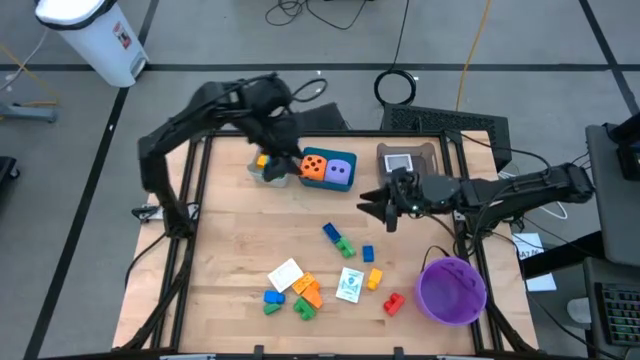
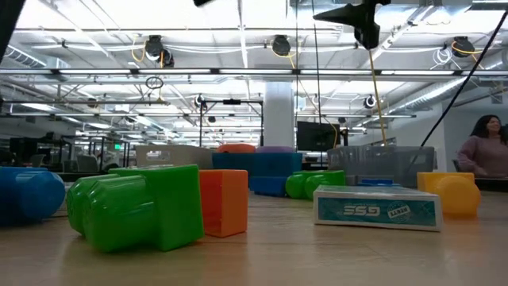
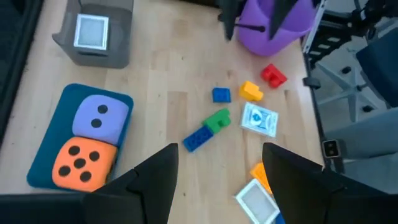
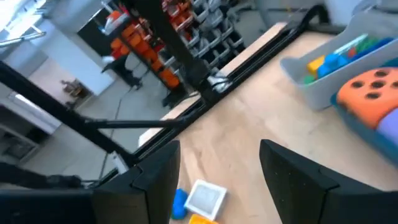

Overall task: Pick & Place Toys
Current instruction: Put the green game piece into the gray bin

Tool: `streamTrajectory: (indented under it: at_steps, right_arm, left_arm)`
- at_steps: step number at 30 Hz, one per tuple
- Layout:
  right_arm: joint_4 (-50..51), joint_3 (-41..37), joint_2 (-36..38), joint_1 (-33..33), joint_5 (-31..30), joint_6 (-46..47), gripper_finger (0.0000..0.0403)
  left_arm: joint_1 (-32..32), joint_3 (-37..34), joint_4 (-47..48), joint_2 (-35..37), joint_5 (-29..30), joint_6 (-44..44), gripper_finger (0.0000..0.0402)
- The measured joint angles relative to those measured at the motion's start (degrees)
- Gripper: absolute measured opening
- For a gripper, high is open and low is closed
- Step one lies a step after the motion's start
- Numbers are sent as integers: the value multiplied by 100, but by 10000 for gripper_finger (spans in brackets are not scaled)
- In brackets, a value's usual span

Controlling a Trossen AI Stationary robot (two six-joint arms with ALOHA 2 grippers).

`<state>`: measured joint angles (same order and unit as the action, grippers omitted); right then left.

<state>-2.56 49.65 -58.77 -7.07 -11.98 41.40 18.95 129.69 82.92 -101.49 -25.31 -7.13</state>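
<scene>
Right now both the left gripper [image 3: 214,180] and the right gripper [image 4: 217,180] are hovering with fingers apart and empty, the loose bricks [image 1: 340,240] lying well below and ahead of them, so a descent could be nudging clustered neighbours aside.

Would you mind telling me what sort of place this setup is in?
Probably a large robotics lab or workshop: the low view shows open ceiling pipes and monitors behind the wooden table, and cables lie on the floor.

Purple bowl [image 1: 451,290] at the table's [image 1: 240,240] corner (perhaps empty), white bin [image 1: 92,36] beyond.
</scene>
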Motion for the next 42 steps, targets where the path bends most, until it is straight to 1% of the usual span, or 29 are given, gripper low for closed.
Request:
streamTrajectory:
  at_steps: [4, 8, 12, 16, 18, 20, 22, 27, 30, 35, 42]
  right_arm:
    - [-4, 0, -341, -203, 24, 134, 212]
    - [10, 0, -801, -474, 30, 147, 212]
    - [250, 0, -1277, -745, 33, 151, 212]
    - [599, 1, -1695, -900, 31, 415, 212]
    - [837, 0, -1904, -920, 23, 487, 212]
    - [808, 0, -2152, -918, 9, 566, 212]
    - [845, 0, -2385, -918, -44, 740, 212]
    - [815, 0, -2966, -900, -336, 1218, 212]
    - [862, 0, -3234, -872, -447, 1396, 212]
    - [614, 1, -3569, -855, -448, 1470, 212]
    - [149, 0, -3888, -834, -447, 1297, 212]
  left_arm:
    - [-404, -18, -35, 434, 434, 446, 241]
    - [-931, -182, -63, 787, 1060, 861, 241]
    - [-1476, -497, -156, 1012, 1736, 1313, 241]
    - [-1965, -1027, -522, 1174, 2108, 1750, 241]
    - [-2187, -1294, -752, 1174, 2220, 1921, 241]
    - [-2385, -1506, -876, 1147, 2332, 2088, 241]
    - [-2552, -1765, -1230, 1145, 2386, 2228, 241]
    - [-2849, -2466, -2079, 1116, 2392, 2536, 241]
    - [-2953, -2735, -2345, 1136, 2389, 2754, 241]
    - [-3076, -2920, -2356, 1127, 2392, 3017, 241]
    - [-3135, -2920, -2367, 1131, 2540, 3034, 241]
